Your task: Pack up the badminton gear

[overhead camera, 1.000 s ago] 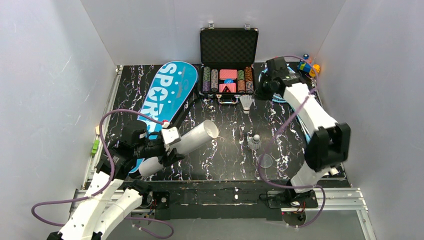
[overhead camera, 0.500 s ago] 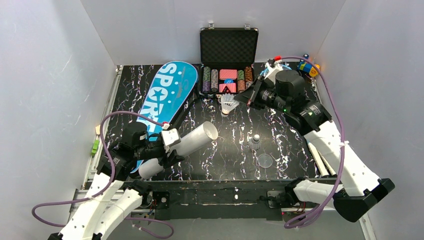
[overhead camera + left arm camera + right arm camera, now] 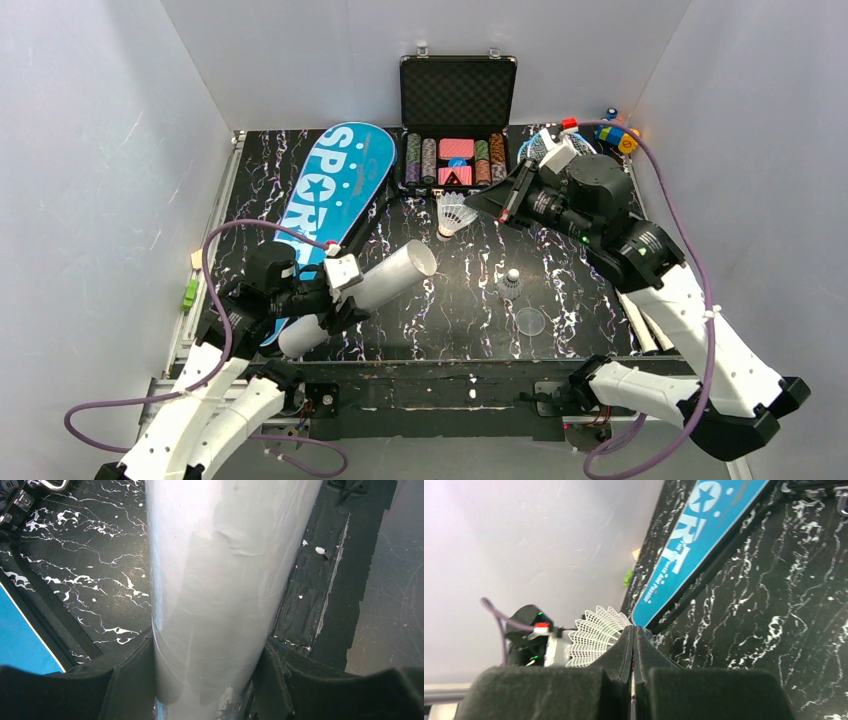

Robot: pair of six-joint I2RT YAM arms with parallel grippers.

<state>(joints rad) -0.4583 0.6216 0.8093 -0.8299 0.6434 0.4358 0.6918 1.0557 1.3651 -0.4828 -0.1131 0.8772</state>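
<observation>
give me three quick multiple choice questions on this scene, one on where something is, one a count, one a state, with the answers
1. Seen from the top view, where does the blue bag lie?
A) left of the open poker chip case
B) inside the case
C) draped over the right arm

2. How many shuttlecocks show in the top view?
A) one
B) two
C) four

3. What is the right end effector doing?
A) standing open over the table
B) shut on a shuttlecock
C) shut on a racket

Answers:
1 A: the bag lies flat on the table beside the case's left side.
2 B: one is held in the air, and a second shuttlecock stands on the table.
3 B: the right wrist view shows the fingers closed with the white skirt at their tips.
</observation>
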